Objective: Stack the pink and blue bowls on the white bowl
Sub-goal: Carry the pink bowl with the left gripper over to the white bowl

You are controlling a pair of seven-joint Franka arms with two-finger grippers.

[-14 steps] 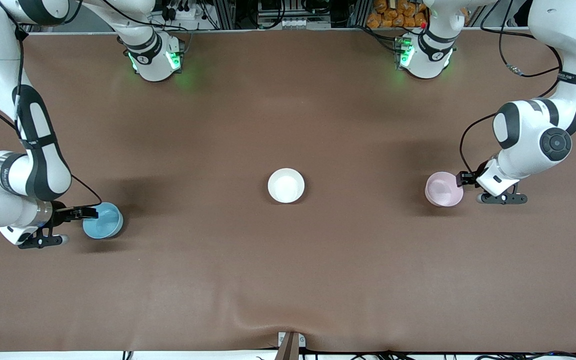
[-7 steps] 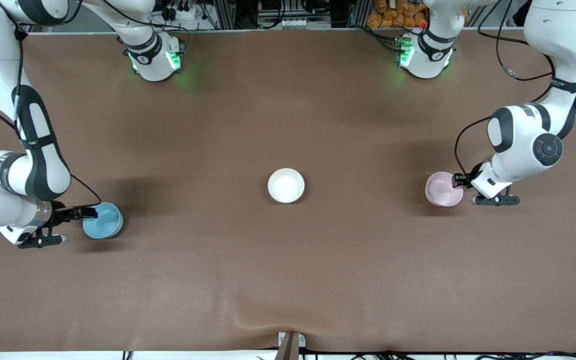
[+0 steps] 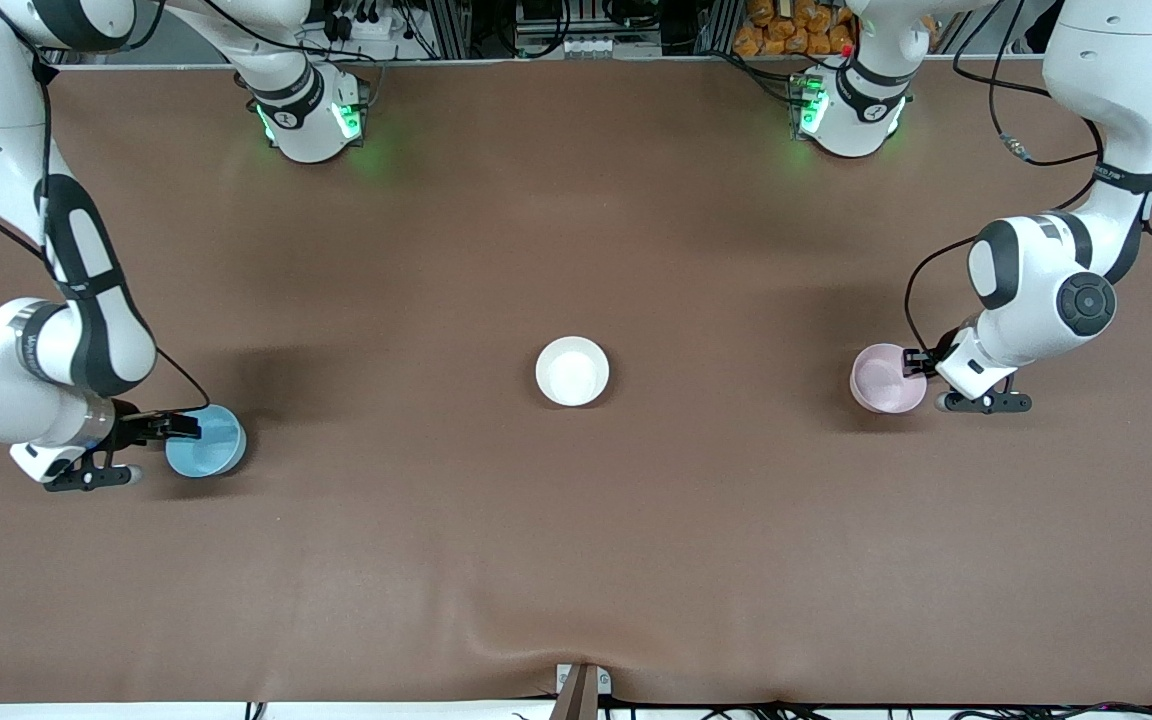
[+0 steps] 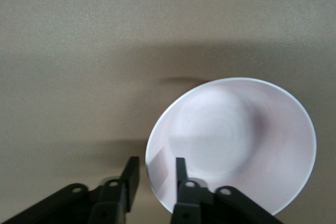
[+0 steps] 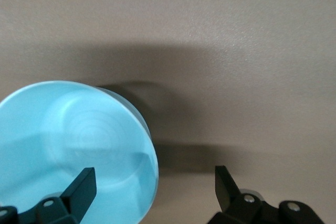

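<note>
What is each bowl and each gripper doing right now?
white bowl: upright on the table, nothing stacked in it.
pink bowl: upright on the table, rim between the left gripper's fingers.
blue bowl: upright on the table, rim between the right gripper's fingers.
left gripper: fingers narrowed around the pink rim.
right gripper: open wide.

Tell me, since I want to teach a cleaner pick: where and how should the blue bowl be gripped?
Grip the blue bowl by its rim wall, one finger inside and one outside, coming from above at the edge toward the right arm's end. It sits upright and open, wider than the fingers' spread. The right gripper already straddles that edge, open.
</note>
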